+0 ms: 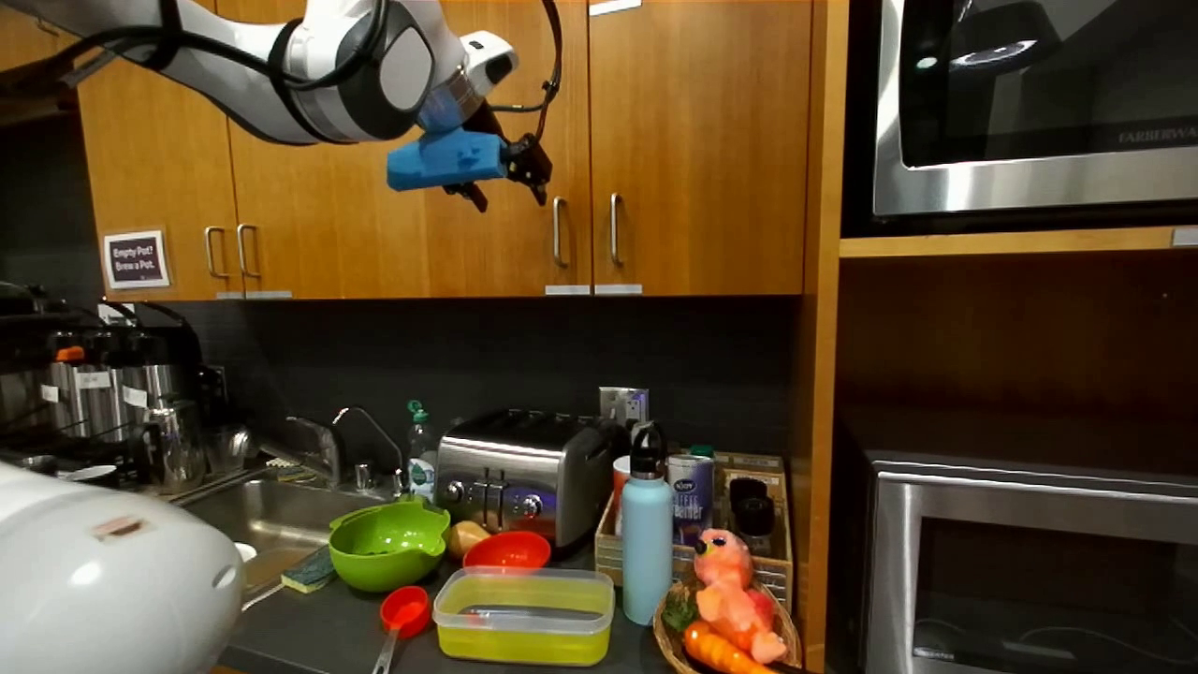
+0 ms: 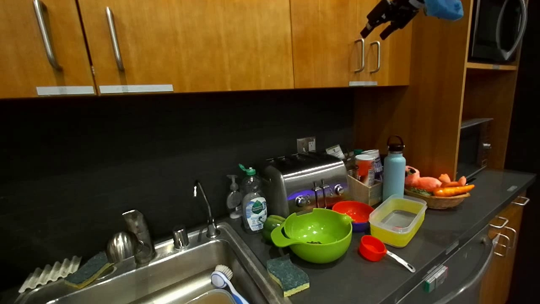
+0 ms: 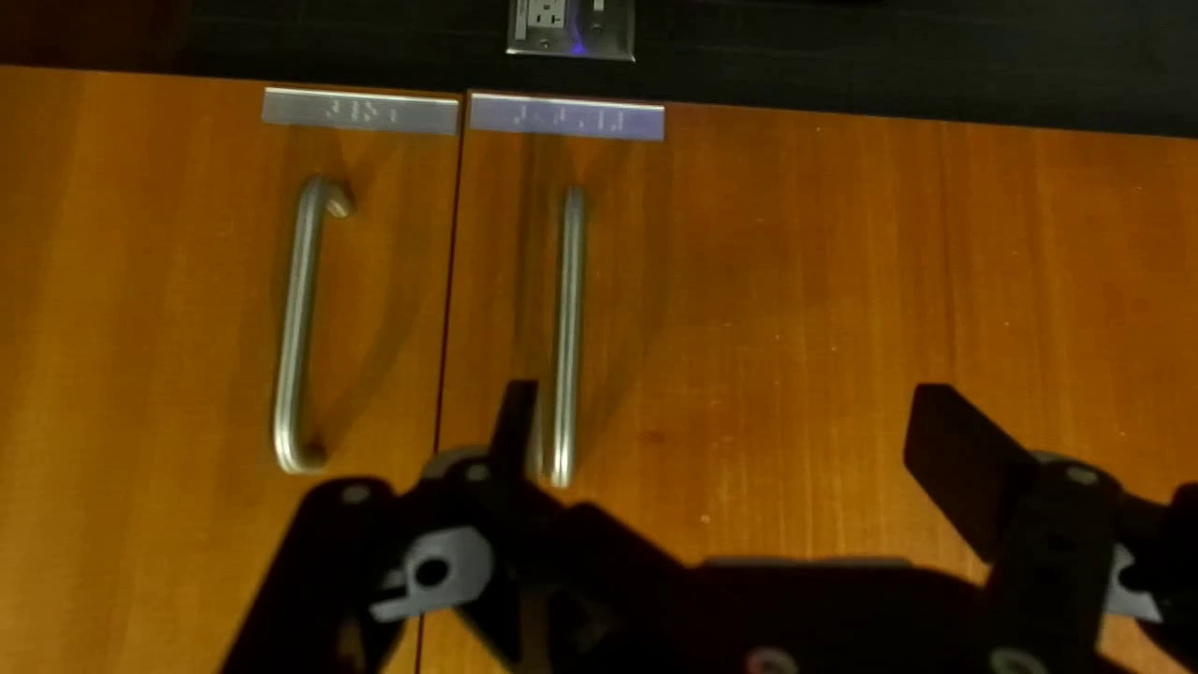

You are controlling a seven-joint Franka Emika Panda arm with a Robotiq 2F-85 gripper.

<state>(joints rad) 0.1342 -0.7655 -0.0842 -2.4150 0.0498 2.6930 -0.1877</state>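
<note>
Evidently spread, the black two-fingered gripper (image 3: 725, 388) leaves open room between its fingertips, before the flat face of a honey-brown wooden cabinet door (image 3: 805, 309). Nearest, one upright brushed-metal bar handle (image 3: 567, 337) appears just beside a fingertip in the wrist view; whether the two touch cannot be told. A matching metal bar handle (image 3: 296, 328) stands on the adjoining wooden door (image 3: 140, 281), across a narrow seam; both exterior views show four such handles. The doors' lower edge lies well above a dark grey counter (image 2: 350, 278), with a stainless-steel sink (image 2: 190, 259) set into it. On the counter are one lime-green plastic bowl (image 2: 325, 251), one boxy steel toaster (image 2: 291, 183), one pale-blue bottle (image 2: 393, 175), one yellow-and-clear plastic container (image 2: 389, 236) and one red measuring cup (image 2: 372, 253). Beyond, two steel-framed microwaves (image 1: 1020, 189) stand one above the other.
</note>
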